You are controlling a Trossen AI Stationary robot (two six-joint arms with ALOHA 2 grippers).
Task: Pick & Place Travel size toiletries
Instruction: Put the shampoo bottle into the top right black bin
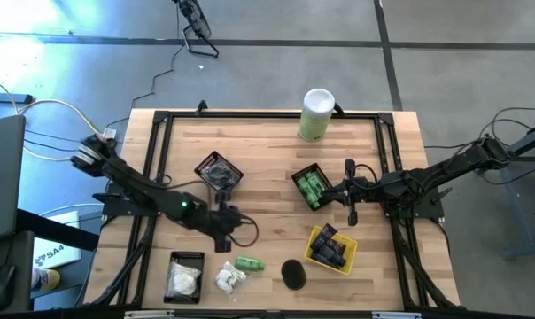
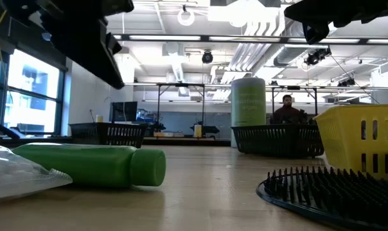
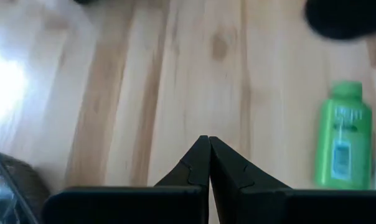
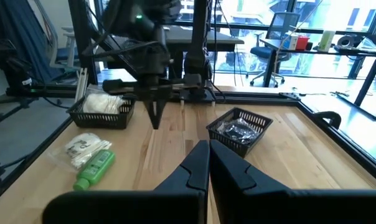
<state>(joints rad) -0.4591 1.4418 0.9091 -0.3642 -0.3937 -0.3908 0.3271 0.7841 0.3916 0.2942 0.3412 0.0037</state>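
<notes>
My left gripper (image 1: 227,241) (image 3: 208,144) is shut and holds nothing, hovering above bare wood. A green bottle (image 1: 248,263) (image 3: 345,137) lies on its side just beyond it, toward the near edge. A white crinkly packet (image 1: 229,279) and a flat black disc (image 1: 292,273) lie on either side of the bottle. My right gripper (image 1: 335,189) (image 4: 208,146) waits shut and level, raised beside the black basket of green bottles (image 1: 310,186). It holds nothing.
A black basket with white packets (image 1: 185,276) sits at the near left. Another black basket with dark items (image 1: 219,171) stands mid-table. A yellow basket with navy tubes (image 1: 331,248) is near right. The tall white-and-green canister (image 1: 317,113) stands at the far edge.
</notes>
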